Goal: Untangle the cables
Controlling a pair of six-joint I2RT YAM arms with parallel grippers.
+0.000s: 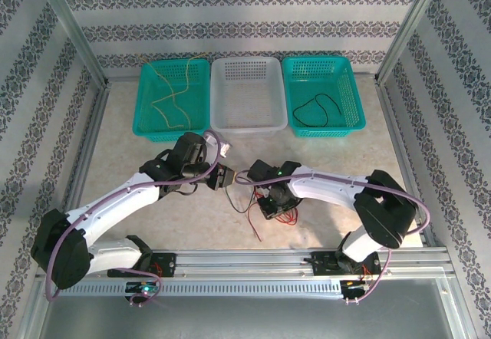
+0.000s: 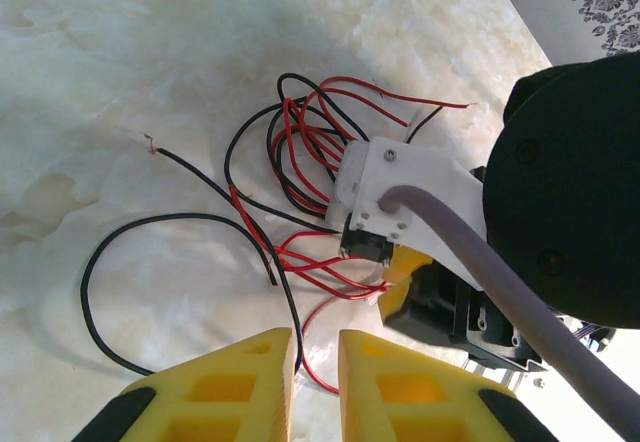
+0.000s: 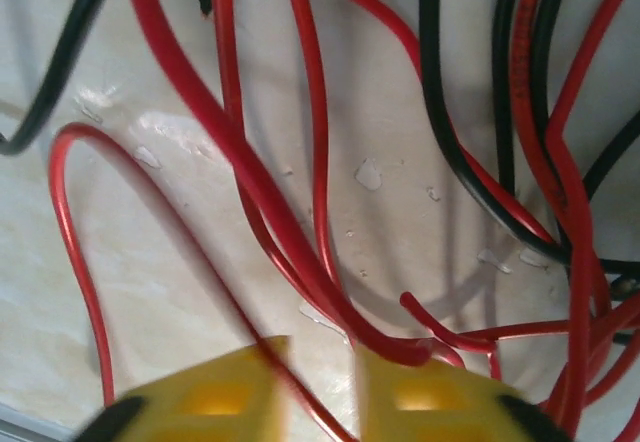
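The cables lie as a red and black tangle [image 1: 265, 210] on the table between my two grippers. In the left wrist view the tangle [image 2: 300, 147] spreads out ahead, and a long black loop [image 2: 95, 262] runs off to the left. My left gripper [image 2: 318, 362] stands narrowly open; a black strand and a red strand lie on the table beyond its empty gap. My right gripper [image 1: 274, 205] points down onto the tangle. Its jaws [image 3: 320, 387] stand slightly apart over red cables [image 3: 250, 182], with one thin red strand crossing the gap. Black strands [image 3: 440, 132] lie to the right.
Three baskets stand along the back. The left teal one [image 1: 146, 116] holds a yellow cable [image 1: 170, 97], the middle one [image 1: 245, 128] is white, and the right teal one [image 1: 353, 120] holds a black cable [image 1: 316, 110]. Metal rails frame the table.
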